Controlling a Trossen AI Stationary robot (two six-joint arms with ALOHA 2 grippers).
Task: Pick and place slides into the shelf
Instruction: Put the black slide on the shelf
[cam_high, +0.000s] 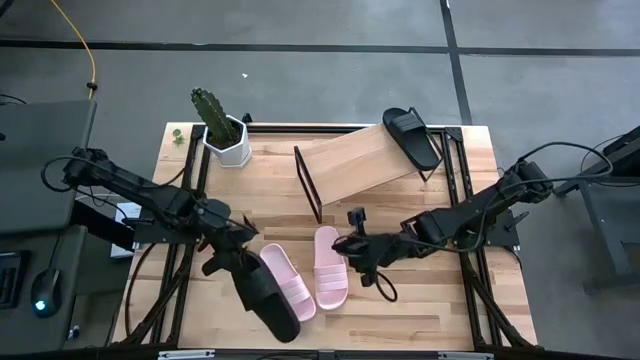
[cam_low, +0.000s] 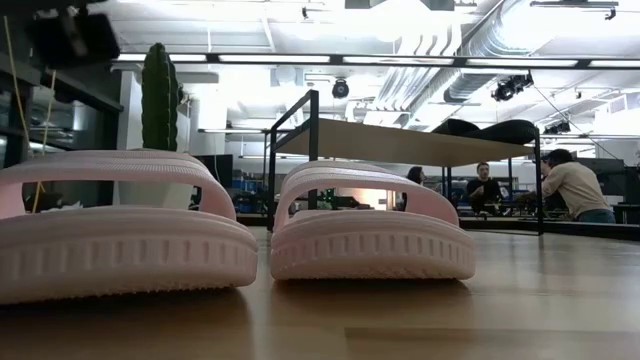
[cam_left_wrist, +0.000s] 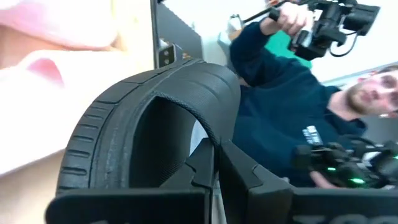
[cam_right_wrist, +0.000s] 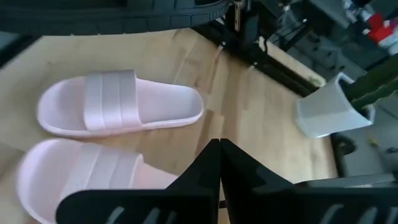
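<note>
While my left fingers (cam_high: 240, 262) stay out of plain sight in the high view, the left wrist view shows them pressed together on the strap of a black slide (cam_high: 262, 298), which lies in the lower centre of that frame, toe toward the bottom edge.

Item, black slide in hand: its ribbed strap (cam_left_wrist: 161, 118) arches across the middle of the left wrist frame, with my fingers (cam_left_wrist: 205, 168) clamped at its edge.

Item, first pink slide (cam_high: 288, 283): flat on the table (cam_high: 420, 310), just beside the black one, on its right in the high view.

Item, second pink slide (cam_high: 329, 268): flat on the table, right of the first, near it but apart. Both show end on in the low view, one at the left (cam_low: 115, 235), one at centre (cam_low: 370, 235), straps up.

Item, second black slide (cam_high: 411, 136): upper centre-right of the high frame, lying on the right end of the shelf (cam_high: 360, 165). In the low view it appears as a dark shape on the shelf plank, upper right (cam_low: 490, 130).

Item, shelf: light plank with black end frames, set askew above the frame's centre.

Item, my right fingers (cam_high: 345, 246): closed, holding nothing, above the table just right of the second pink slide. The right wrist view shows them meeting at a point (cam_right_wrist: 219, 149), with both pink slides beyond.

Item, cactus in a white pot (cam_high: 222, 128): upper left of the table.

Item, people: several behind the table at the right of the low view (cam_low: 575, 185).
</note>
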